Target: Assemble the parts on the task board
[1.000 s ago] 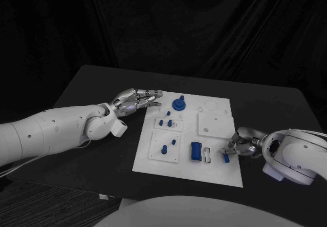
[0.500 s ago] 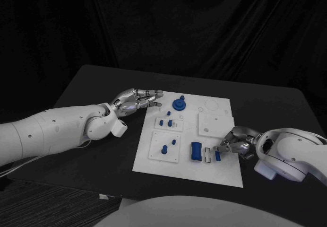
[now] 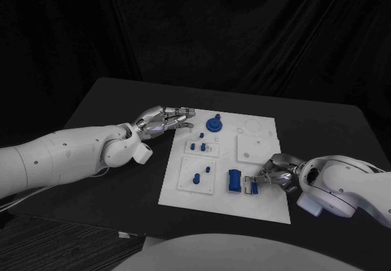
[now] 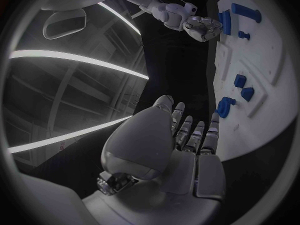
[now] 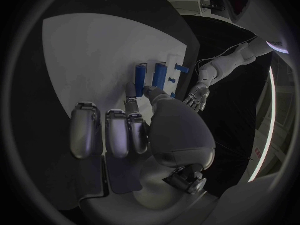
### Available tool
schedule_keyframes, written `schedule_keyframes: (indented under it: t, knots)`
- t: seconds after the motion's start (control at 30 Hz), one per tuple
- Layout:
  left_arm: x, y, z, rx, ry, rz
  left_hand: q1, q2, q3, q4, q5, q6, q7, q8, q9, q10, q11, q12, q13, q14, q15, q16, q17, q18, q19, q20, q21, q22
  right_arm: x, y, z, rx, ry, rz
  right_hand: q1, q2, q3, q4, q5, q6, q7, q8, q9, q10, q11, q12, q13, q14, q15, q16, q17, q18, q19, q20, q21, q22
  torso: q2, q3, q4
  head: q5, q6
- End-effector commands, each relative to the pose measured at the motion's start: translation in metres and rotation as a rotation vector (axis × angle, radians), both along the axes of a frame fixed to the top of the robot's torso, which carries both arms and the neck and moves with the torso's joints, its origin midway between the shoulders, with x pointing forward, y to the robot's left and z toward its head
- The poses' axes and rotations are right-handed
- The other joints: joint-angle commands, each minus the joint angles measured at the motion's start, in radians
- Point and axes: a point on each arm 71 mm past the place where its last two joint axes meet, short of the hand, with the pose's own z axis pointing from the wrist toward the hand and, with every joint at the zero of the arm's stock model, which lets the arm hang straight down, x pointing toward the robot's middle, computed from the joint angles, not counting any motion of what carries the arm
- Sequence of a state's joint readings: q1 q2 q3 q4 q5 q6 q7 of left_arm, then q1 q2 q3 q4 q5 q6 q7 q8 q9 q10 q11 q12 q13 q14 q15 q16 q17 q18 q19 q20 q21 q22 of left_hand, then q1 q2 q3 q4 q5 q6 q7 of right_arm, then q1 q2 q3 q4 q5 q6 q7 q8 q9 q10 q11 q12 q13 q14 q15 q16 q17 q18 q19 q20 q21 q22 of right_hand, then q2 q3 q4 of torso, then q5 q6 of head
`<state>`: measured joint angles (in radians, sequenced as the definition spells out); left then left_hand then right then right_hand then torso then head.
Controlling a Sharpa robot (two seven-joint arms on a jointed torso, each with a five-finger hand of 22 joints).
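Observation:
The white task board (image 3: 220,206) lies mid-table with several blue parts on it. My right hand (image 3: 278,174) hovers at the board's right edge and pinches a small blue piece (image 3: 254,188) just right of the white slot next to the upright blue block (image 3: 234,180). In the right wrist view the blue piece (image 5: 140,75) sits between my fingertips (image 5: 131,91), beside the blue block (image 5: 160,74). My left hand (image 3: 164,119) hangs open, fingers apart, at the board's far left corner, near a round blue knob (image 3: 214,123). The left wrist view shows that hand (image 4: 187,140) holding nothing.
Short blue pegs (image 3: 196,147) stand in a raised white tile, and more pegs (image 3: 198,179) in the tile below it. A blank raised tile (image 3: 256,148) lies on the board's right side. Black table (image 3: 106,107) surrounds the board.
My right hand has carried the small blue piece leftwards from the board's right edge to beside the blue block. The left hand has stayed still.

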<state>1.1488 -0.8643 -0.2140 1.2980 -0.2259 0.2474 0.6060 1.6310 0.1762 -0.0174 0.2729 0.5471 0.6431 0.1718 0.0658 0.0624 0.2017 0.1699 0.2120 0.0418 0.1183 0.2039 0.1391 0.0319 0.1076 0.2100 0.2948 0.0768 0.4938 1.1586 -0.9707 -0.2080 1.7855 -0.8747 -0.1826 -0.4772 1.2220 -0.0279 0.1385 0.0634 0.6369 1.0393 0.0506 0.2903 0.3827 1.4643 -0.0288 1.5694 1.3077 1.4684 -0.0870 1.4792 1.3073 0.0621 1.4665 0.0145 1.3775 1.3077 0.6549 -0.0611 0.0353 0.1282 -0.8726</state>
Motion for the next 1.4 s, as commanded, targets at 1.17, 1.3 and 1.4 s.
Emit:
schedule_keyframes:
  t: [1.17, 1.3, 1.4]
  knots:
    - [-0.0005, -0.002, -0.0008, -0.014, 0.011, -0.015, 0.008, 0.003, 0.009, 0.004, 0.001, -0.008, 0.001, 0.004, 0.0, 0.001, 0.007, 0.002, 0.001, -0.005, 0.003, 0.005, 0.0, -0.014, 0.003, -0.001, 0.005, -0.004, -0.0081, 0.0055, 0.0006, 0.051, -0.032, -0.022, -0.015, 0.006, 0.055, -0.04, -0.007, -0.012, -0.002, 0.012, 0.013, 0.106, 0.002, 0.001, 0.263, 0.07, -0.002, 0.001, 0.074, -0.016, 0.03, 0.007, -0.003, 0.203, 0.0, -0.0001, -0.0003, 0.002, 0.0]
    - [-0.0005, -0.0021, -0.001, -0.014, 0.012, -0.015, 0.008, 0.003, 0.009, 0.004, 0.001, -0.008, 0.001, 0.004, 0.0, 0.001, 0.007, 0.002, 0.001, -0.005, 0.003, 0.005, 0.0, -0.014, 0.003, -0.001, 0.005, -0.004, -0.0084, 0.0062, 0.0004, 0.048, -0.028, -0.02, -0.015, 0.005, 0.056, -0.04, -0.005, -0.013, -0.002, 0.012, 0.013, 0.106, 0.002, 0.001, 0.263, 0.07, -0.002, 0.001, 0.074, -0.016, 0.03, 0.007, -0.003, 0.203, 0.0, 0.0, -0.0002, 0.001, 0.0]
    - [-0.0006, -0.0022, -0.0011, -0.014, 0.012, -0.015, 0.008, 0.003, 0.009, 0.004, 0.001, -0.008, 0.001, 0.004, 0.0, 0.001, 0.007, 0.002, 0.001, -0.005, 0.003, 0.005, 0.0, -0.014, 0.003, -0.001, 0.005, -0.004, -0.0082, 0.0061, -0.0004, 0.042, -0.021, -0.02, -0.015, 0.005, 0.056, -0.04, -0.005, -0.013, -0.002, 0.013, 0.014, 0.106, 0.002, 0.001, 0.263, 0.07, -0.002, 0.002, 0.074, -0.016, 0.03, 0.007, -0.003, 0.203, 0.0, 0.0, 0.0001, 0.002, 0.0]
